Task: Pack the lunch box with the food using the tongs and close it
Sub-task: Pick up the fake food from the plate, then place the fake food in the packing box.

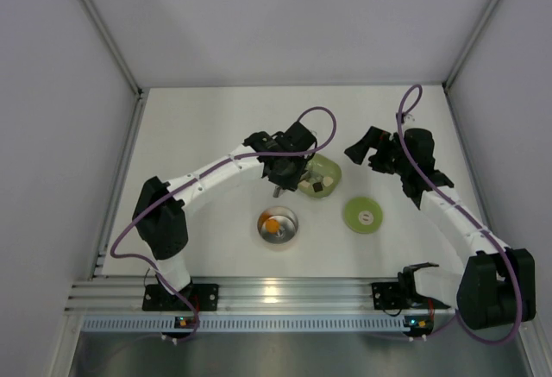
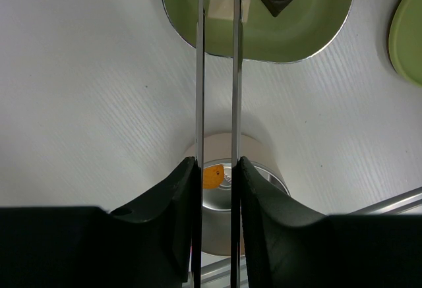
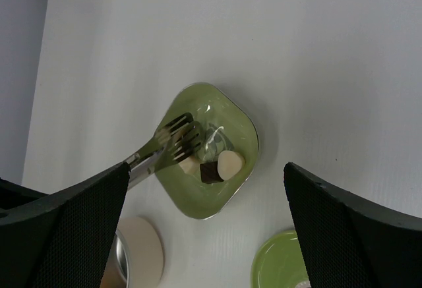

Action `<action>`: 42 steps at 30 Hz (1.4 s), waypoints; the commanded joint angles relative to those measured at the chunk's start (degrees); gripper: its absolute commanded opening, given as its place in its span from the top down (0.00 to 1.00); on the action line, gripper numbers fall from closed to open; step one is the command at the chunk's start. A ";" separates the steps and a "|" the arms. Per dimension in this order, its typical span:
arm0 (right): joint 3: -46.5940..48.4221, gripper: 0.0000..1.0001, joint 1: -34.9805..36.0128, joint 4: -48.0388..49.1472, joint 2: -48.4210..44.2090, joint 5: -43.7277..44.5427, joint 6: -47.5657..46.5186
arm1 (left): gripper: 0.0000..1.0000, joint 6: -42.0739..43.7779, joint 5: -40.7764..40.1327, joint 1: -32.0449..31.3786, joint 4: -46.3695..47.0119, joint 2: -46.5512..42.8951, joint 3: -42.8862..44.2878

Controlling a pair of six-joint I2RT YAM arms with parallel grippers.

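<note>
Left wrist view, pick-up step: left gripper (image 2: 216, 164) clamps the tongs (image 2: 200, 90), whose tips appear pinched on a dark piece (image 2: 221, 8) in the green dish (image 2: 316, 31). Next move: carry it to the nearby lunch box (image 1: 290, 232), where an orange piece (image 1: 272, 224) lies.

No writing, brand, number or sign can be read in any of the three views. The green lid (image 1: 354, 218) on the tabletop (image 1: 198, 135) has a white centre spot (image 1: 366, 216) with a faint mark on it, but it is too small to make out as a letter or a figure.
</note>
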 commanded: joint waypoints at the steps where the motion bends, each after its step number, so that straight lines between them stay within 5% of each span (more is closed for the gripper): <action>1: 1.27 0.01 0.76 -1.38 -1.79 0.58 -0.99 | 0.69 0.49 -0.52 -0.14 0.92 -2.30 0.31; 16: 1.88 0.02 0.67 -2.09 -1.44 1.37 -1.52 | 0.68 1.55 -3.33 -0.14 -3.55 -10.83 3.92; 42: 4.17 0.02 0.67 -4.90 -0.21 3.48 -2.57 | 0.66 -1.35 11.17 -0.14 -14.63 -39.48 -19.37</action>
